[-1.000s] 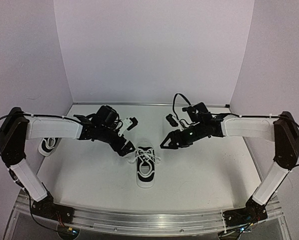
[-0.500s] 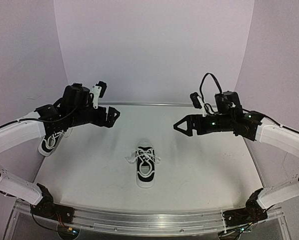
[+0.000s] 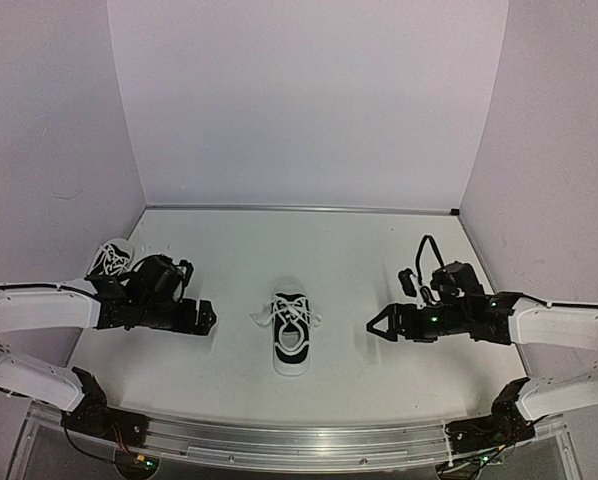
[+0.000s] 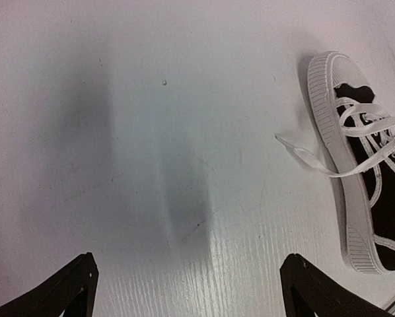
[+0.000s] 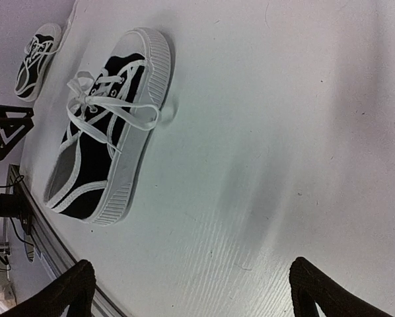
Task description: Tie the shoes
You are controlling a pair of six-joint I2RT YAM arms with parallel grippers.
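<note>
- Table (image 3: 379, 250): white, faintly grained surface bearing both shoes and, low over it, both of my grippers.
- Centre shoe (image 3: 291, 335) (image 4: 366, 165) (image 5: 105, 145): a black-and-white sneaker lying flat on its ribbed white sole between my two grippers, apart from each, toe towards the back wall. I judge it light enough to skid if a lace is tugged, with a firm rubber sole and a soft upper. The sole wall is the place to pin it.
- Second shoe (image 3: 109, 260) (image 5: 35, 59): a matching sneaker at the far left edge of the table, next to the side wall and just beyond my left arm.
- Left gripper (image 3: 204, 318) (image 4: 191, 290): released, fingers spread wide, holding nothing, left of the centre shoe.
- Right gripper (image 3: 374, 325) (image 5: 194, 294): likewise spread and holding nothing, right of the same shoe.
- Laces (image 3: 292, 312) (image 5: 98, 105): flat white cord, limp and probably slippery, crossing the black tongue in loops. I cannot tell whether a knot is drawn tight.
- Free lace end (image 4: 310, 158): trails onto the table beside the sole, which I judge the easiest spot to pinch.
</note>
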